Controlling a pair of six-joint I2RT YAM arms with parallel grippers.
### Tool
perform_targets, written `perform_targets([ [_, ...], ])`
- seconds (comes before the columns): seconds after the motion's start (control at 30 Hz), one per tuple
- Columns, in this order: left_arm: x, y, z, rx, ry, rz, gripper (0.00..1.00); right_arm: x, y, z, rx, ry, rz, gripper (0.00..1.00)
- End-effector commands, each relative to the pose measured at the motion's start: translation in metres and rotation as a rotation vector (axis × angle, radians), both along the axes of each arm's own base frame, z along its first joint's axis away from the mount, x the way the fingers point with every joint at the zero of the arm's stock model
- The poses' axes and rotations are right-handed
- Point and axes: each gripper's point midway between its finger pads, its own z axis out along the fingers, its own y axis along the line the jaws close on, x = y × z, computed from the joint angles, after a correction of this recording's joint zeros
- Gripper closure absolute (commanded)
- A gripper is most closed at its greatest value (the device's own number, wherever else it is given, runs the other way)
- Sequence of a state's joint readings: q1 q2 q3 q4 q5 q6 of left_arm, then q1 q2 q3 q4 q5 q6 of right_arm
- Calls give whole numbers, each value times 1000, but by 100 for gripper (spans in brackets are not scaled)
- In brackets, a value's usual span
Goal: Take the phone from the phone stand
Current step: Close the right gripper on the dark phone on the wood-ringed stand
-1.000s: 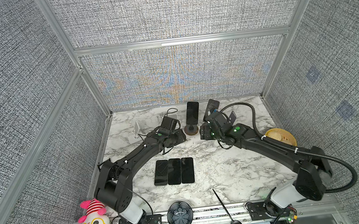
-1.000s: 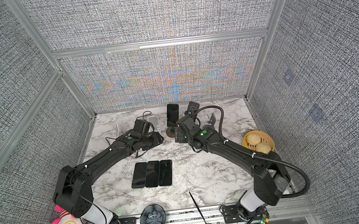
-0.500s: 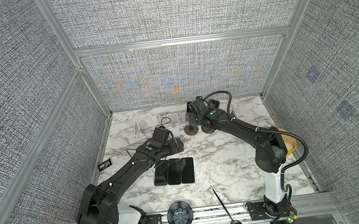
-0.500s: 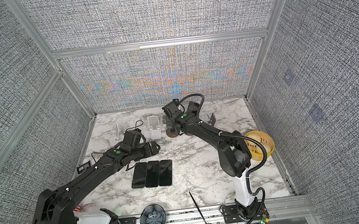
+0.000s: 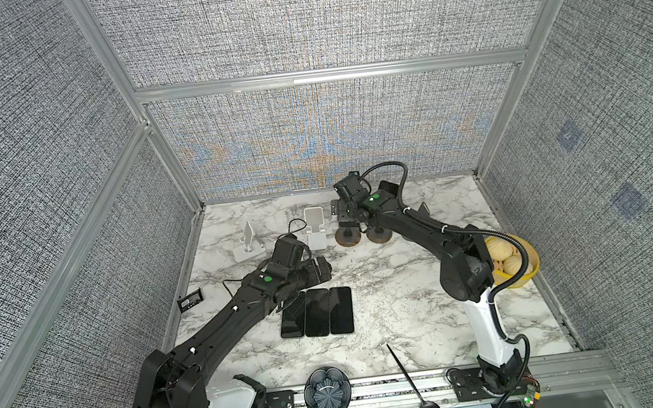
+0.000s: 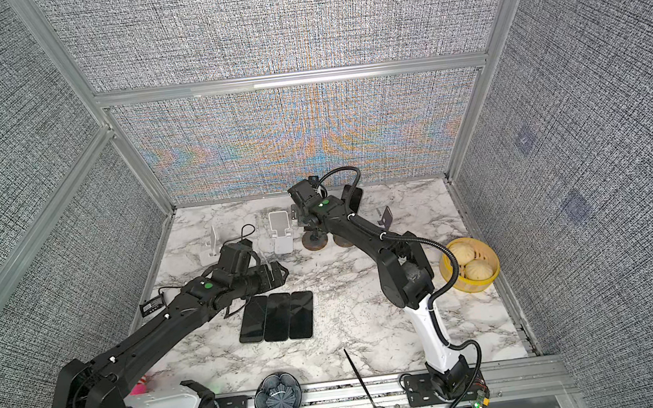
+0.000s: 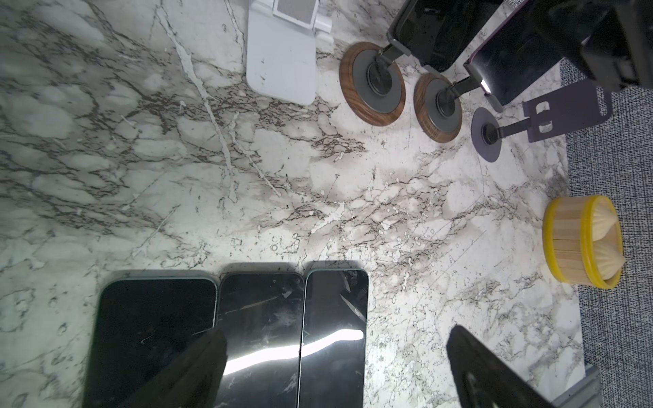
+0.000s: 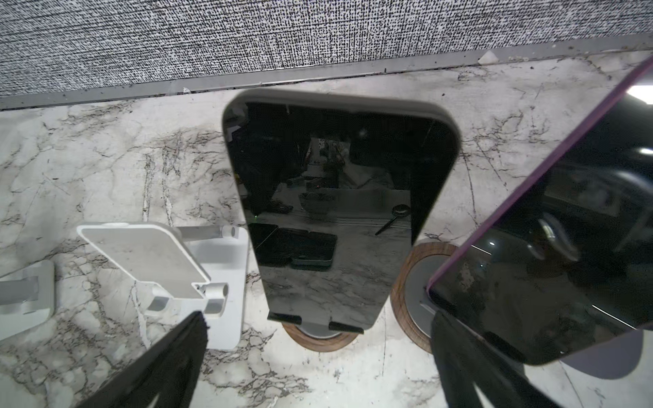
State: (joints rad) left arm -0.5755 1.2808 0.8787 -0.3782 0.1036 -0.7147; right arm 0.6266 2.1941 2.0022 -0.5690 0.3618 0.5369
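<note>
My right end effector [image 8: 318,371] hangs empty, jaws spread wide, facing the phone [image 8: 339,212] propped in its stand [image 8: 319,342] — room to clear both edges; left end effector [image 7: 335,353] likewise agape.

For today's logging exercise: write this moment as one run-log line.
left gripper: open, near three flat phones | right gripper: open, facing grey-cased phone, no grip | grey-cased phone: on wood-rimmed stand, not yet removed

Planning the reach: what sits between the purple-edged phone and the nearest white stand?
The grey-framed black phone on its wood-rimmed stand, in the right wrist view.
</note>
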Motion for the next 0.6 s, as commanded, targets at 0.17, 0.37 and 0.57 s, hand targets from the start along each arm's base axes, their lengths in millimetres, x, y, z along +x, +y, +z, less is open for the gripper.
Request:
perform_targets([
  [0.17, 4, 2, 3, 24, -22, -1, 2, 7, -9, -9, -61, -2, -40, 1],
  [0.37, 4, 4, -3, 53, -11, -8, 2, 13, -4, -16, -53, -8, -38, 1],
  [0.57, 3, 1, -7, 48, -8, -26, 2, 17, -1, -23, -57, -7, -40, 3],
])
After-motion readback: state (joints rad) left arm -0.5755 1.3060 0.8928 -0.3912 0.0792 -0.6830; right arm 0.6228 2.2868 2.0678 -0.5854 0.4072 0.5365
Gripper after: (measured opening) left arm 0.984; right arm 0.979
